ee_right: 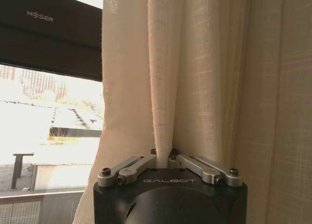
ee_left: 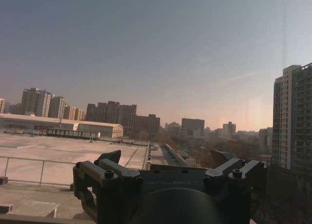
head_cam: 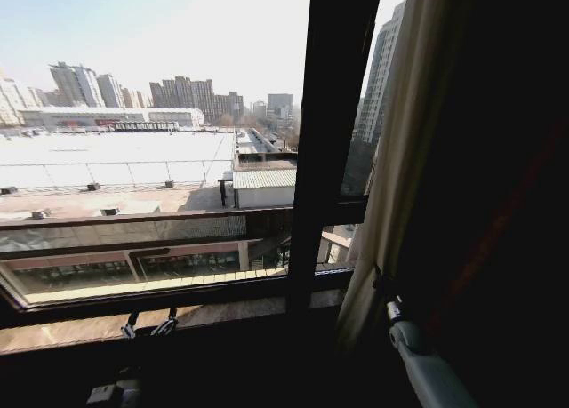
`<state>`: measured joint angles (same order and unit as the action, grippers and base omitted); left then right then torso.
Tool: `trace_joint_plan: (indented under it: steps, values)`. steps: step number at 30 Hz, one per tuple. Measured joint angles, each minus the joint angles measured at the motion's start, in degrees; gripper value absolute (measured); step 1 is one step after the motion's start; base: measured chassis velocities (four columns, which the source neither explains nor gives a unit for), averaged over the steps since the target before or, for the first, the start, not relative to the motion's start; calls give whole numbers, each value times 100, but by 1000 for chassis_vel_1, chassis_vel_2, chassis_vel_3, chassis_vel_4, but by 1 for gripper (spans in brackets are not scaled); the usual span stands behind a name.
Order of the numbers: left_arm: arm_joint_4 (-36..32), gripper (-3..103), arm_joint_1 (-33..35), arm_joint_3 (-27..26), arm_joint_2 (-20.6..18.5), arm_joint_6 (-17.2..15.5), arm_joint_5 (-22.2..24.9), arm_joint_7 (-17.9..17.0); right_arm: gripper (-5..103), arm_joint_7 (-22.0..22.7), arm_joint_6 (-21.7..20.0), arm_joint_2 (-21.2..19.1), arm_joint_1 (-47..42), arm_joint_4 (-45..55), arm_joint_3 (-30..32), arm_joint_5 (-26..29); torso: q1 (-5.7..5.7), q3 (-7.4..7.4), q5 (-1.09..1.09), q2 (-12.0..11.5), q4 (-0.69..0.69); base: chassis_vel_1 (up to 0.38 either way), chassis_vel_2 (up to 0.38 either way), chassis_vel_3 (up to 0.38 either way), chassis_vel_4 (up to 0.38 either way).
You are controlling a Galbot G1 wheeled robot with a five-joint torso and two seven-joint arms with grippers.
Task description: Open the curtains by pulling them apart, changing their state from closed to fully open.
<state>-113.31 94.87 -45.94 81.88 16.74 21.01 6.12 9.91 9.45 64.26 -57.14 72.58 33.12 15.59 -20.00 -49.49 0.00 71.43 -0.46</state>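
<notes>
Cloth is all I see on the right side from the head camera: the curtains (head_cam: 404, 159) hang there bunched up, cream colored with long folds, next to the dark window frame (head_cam: 324, 141). The big part of the window to the left of that frame bar is bare, and I can see roofs and tall buildings outside in the sun.

My right gripper (head_cam: 384, 292) is low down at the inner edge of the curtains, at the end of my white arm. In the right wrist camera, the gripper (ee_right: 163, 155) has its fingers pushed together on one fold of the cloth. The fold goes right down between the two fingers and is pinched tight there. More cloth hangs on both sides of that fold. Beside the cloth edge I can see the window frame (ee_right: 48, 33) and the bright outside.

My left gripper (head_cam: 149, 325) is low by the window sill (head_cam: 222, 312), well apart from the curtains. In the left wrist camera its fingers (ee_left: 109, 160) stand apart with nothing between them. That gripper (ee_left: 168, 158) points out at the sky and the far city.
</notes>
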Motion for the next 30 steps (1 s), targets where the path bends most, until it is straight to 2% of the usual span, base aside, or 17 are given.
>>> trace_joint_plan:
  steps: [4,10,12,15,16,18,19,21,22,23,25,27,30]
  values:
    - [0,100,0,3,1,0,0,2,0,438,-142,-69,27,-83,45,-48,0,0,1,0,-2,0,0,0,0]
    - [0,100,0,2,1,0,0,2,0,499,-235,-84,-98,140,-2,53,0,-1,1,0,-1,0,0,0,0]
    - [0,100,0,2,1,0,0,3,0,285,-321,-106,-304,550,-101,434,0,-1,2,0,-1,0,0,0,0]
    - [0,100,0,4,1,0,0,4,5,-496,-389,-147,-608,1062,-147,903,0,-2,6,-1,-2,0,0,0,0]
    - [0,100,0,4,1,0,0,4,5,-496,-389,-147,-608,1062,-147,903,0,-2,6,-1,-2,0,0,0,0]
    - [0,100,0,4,1,0,0,4,16,-832,-523,-239,-908,1548,-172,1336,-1,-2,2,-2,-1,0,0,0,0]
    - [0,100,0,4,1,0,0,4,16,-832,-523,-239,-908,1548,-172,1336,-1,-2,2,-2,-1,0,0,0,0]
    - [0,100,0,3,1,0,0,3,26,-1282,-823,-341,-1310,2068,-160,1674,-1,-2,0,-2,-1,0,0,0,0]
    - [0,100,0,3,1,0,0,3,26,-1282,-823,-341,-1310,2068,-160,1674,-1,-2,0,-2,-1,0,0,0,0]
    - [0,100,0,4,1,0,0,4,32,-1432,-939,-379,-1503,2346,-158,1857,0,-1,0,-1,-3,0,0,0,0]
    - [0,100,0,4,1,0,0,4,43,-1473,-989,-392,-1727,2750,-181,2078,0,0,-1,-1,-2,0,0,0,0]
    - [0,100,0,4,1,0,0,4,43,-1473,-983,-379,-1792,2884,-199,2093,0,0,-1,0,-2,0,0,0,0]
    - [0,100,0,4,1,0,0,4,59,-1364,-826,-310,-1911,3163,-258,1893,0,0,0,-1,-1,0,0,0,0]
